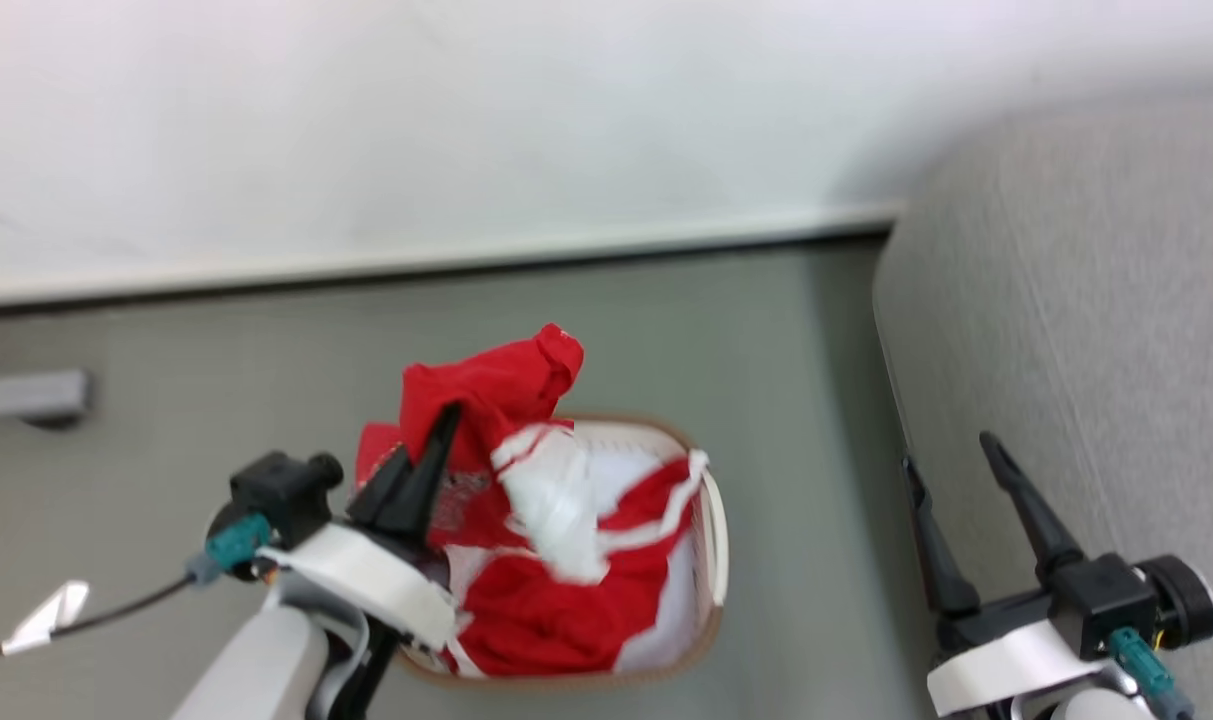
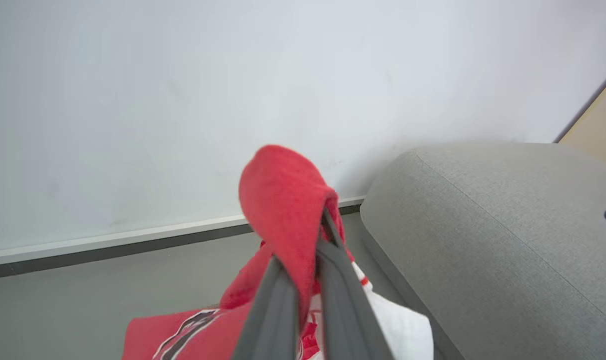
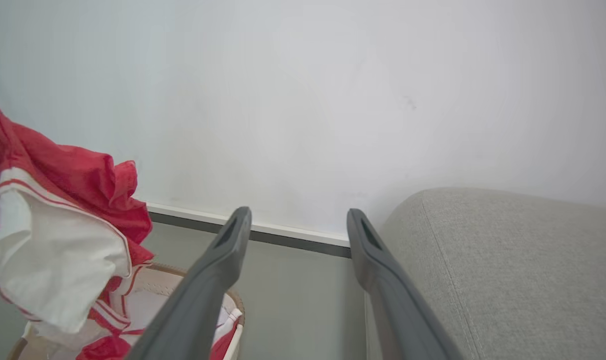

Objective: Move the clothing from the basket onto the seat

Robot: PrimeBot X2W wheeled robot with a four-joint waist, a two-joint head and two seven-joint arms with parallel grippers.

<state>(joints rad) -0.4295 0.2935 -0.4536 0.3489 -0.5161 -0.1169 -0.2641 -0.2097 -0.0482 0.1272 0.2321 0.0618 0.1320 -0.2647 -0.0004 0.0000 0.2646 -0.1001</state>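
Firmly pinches a fold of the clothing (image 1: 496, 385) in the left end effector (image 1: 428, 435) above the basket (image 1: 711, 530), right end effector (image 1: 951, 452) wide and empty; lift clear before swinging to the seat (image 1: 1086, 300).

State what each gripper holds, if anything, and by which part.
The left gripper pinches a bunched red fold of the clothing above the basket. The right gripper holds nothing; its jaws stand open.
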